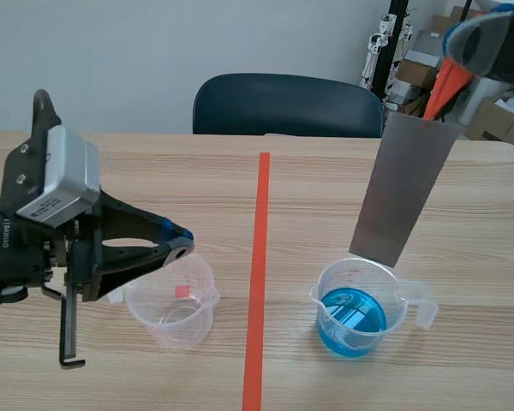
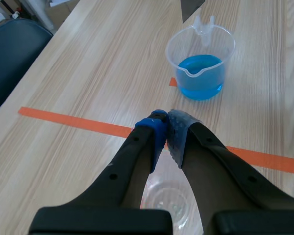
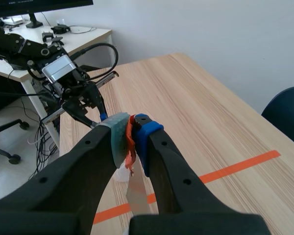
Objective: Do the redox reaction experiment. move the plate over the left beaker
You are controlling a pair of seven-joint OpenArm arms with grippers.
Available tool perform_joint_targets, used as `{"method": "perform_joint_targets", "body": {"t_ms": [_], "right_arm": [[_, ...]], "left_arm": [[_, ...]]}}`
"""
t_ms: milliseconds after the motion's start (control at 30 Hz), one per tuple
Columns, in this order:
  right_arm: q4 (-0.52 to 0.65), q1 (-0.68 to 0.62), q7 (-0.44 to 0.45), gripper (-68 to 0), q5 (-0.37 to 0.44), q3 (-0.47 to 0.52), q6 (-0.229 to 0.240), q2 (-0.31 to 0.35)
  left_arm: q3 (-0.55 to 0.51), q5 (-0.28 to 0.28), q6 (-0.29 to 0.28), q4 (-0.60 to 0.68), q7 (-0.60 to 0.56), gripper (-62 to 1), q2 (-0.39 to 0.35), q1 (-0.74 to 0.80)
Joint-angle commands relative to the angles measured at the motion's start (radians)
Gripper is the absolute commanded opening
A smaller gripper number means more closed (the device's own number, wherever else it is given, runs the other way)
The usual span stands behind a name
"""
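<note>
My right fingers (image 3: pixel 147 133) are clamped on the orange-red strip at the top of the grey plate (image 1: pixel 407 184), which hangs over the blue-filled beaker (image 1: pixel 353 312) by the bench's (image 1: pixel 325 188) near edge. My left fingers (image 2: pixel 154 131) are closed, holding nothing, just above the empty beaker (image 1: pixel 173 304).

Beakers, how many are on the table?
2. The empty clear beaker stands left of the orange-red tape line, just below the left gripper's fingers. The beaker of blue liquid stands right of the line, by the grey plate's lower edge. None looks hidden.
</note>
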Motion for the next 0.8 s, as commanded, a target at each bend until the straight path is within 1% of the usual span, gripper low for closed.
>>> {"method": "perform_joint_targets", "body": {"t_ms": [0, 133, 300, 400, 500, 633, 667, 767], "right_arm": [[0.004, 0.015, -0.002, -67.1, 0.019, 0.029, 0.015, -0.015], [0.004, 0.015, -0.067, -67.1, 0.019, 0.069, 0.015, -0.068], [0.004, 0.015, -0.134, -67.1, 0.024, 0.113, 0.015, -0.135], [0.004, 0.015, -0.197, -67.1, 0.028, 0.146, 0.015, -0.182], [0.004, 0.015, -0.276, -67.1, 0.049, 0.182, 0.015, -0.232], [0.004, 0.015, -0.346, -67.1, 0.050, 0.229, 0.015, -0.301], [0.004, 0.015, -0.368, -67.1, 0.059, 0.240, 0.015, -0.319], [0.004, 0.015, -0.443, -67.1, 0.093, 0.270, 0.015, -0.373]], "left_arm": [[-0.024, -0.010, 0.015, 0.012, -0.027, -58.4, -0.013, 0.043], [-0.094, -0.008, 0.016, 0.012, -0.080, -58.4, -0.039, 0.161], [-0.219, 0.001, 0.033, 0.012, -0.157, -58.4, -0.042, 0.336], [-0.293, 0.002, 0.035, 0.012, -0.227, -58.4, -0.042, 0.440], [-0.359, 0.002, 0.043, 0.011, -0.294, -58.4, -0.041, 0.532], [-0.434, 0.005, 0.050, 0.011, -0.381, -58.4, -0.040, 0.630], [-0.449, 0.011, 0.062, 0.011, -0.400, -58.4, -0.039, 0.652], [-0.492, 0.073, 0.088, -0.008, -0.473, -58.4, -0.011, 0.701]]}}
